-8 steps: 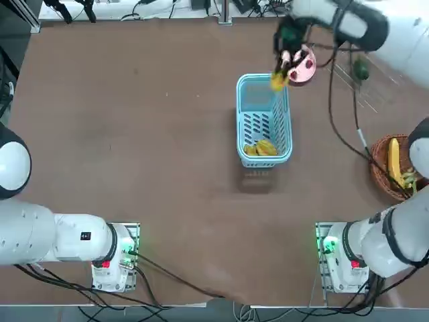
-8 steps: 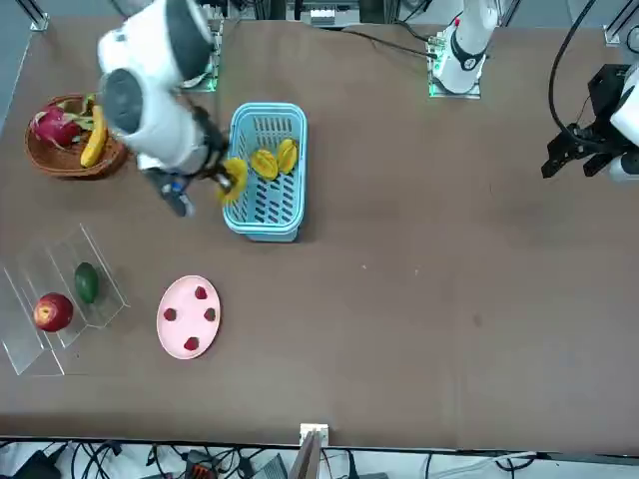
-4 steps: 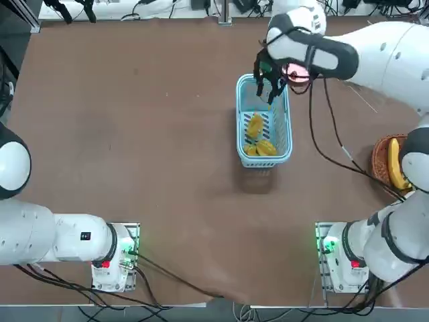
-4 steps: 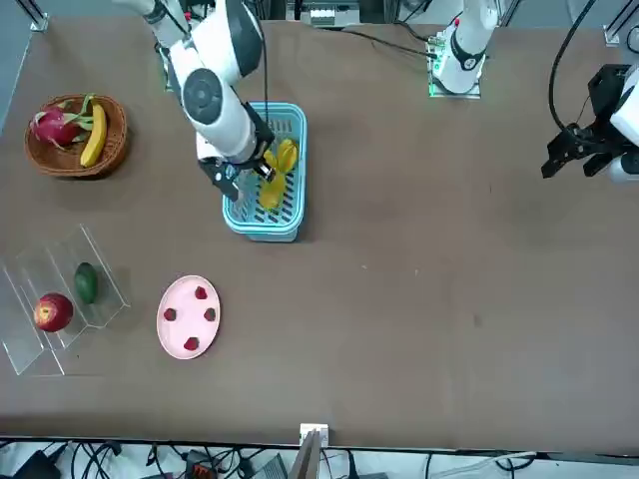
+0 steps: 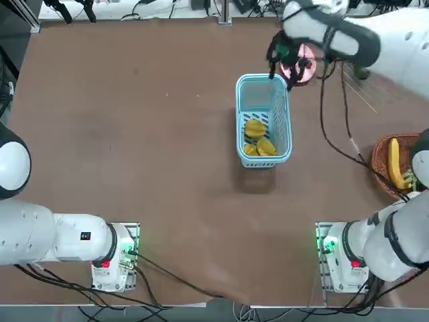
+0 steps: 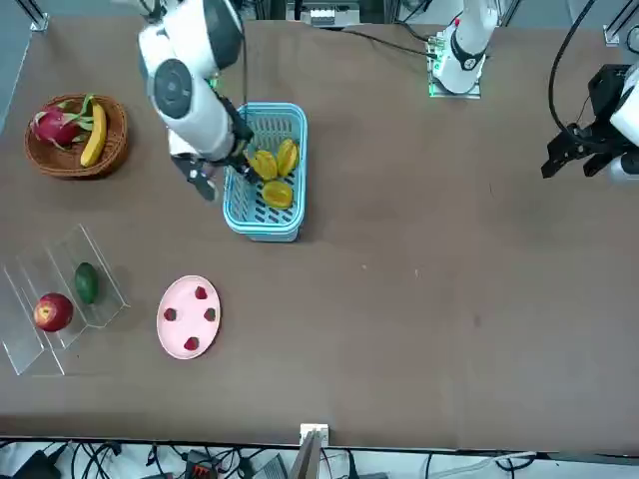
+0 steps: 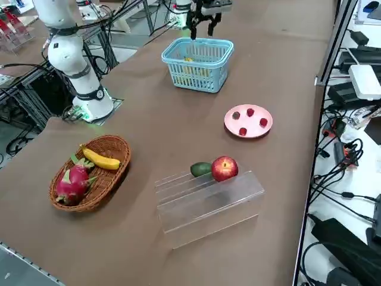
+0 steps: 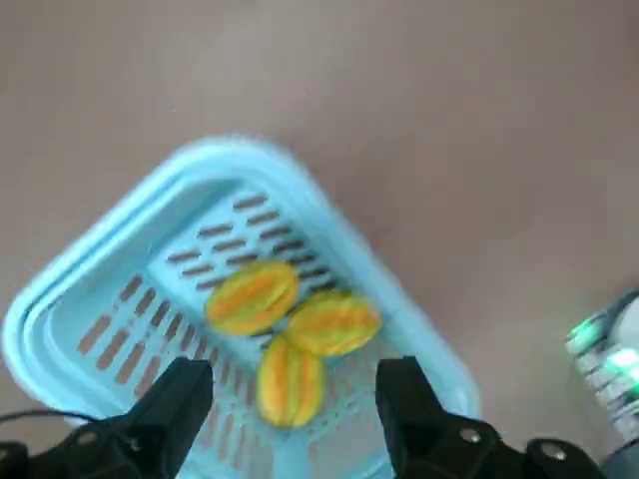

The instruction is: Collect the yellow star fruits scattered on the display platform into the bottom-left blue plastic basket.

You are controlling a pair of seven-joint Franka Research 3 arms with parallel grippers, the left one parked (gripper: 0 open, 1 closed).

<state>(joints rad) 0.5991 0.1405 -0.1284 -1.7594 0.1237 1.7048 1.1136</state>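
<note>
Three yellow star fruits [image 8: 252,296] lie together on the floor of the light blue plastic basket [image 5: 284,114], at its end nearer the robot; the front view shows them [image 6: 279,195] too. My right gripper [image 5: 285,66] hovers open and empty above the basket. In the wrist view its two black fingers [image 8: 175,404] stand wide apart over the basket [image 8: 90,289]. The clear display platform [image 7: 208,202] holds only a red apple [image 7: 224,168] and a green fruit [image 7: 201,169].
A pink plate [image 6: 188,334] with small red pieces sits just beyond the basket. A woven round basket [image 7: 113,173] holding a banana [image 7: 100,159] and a dragon fruit stands at the table's right edge. Brown tabletop stretches left of the blue basket.
A second ago my gripper carried a star fruit to the basket. It opened over the basket, the fruit landed beside the other two, and the gripper drew back.
</note>
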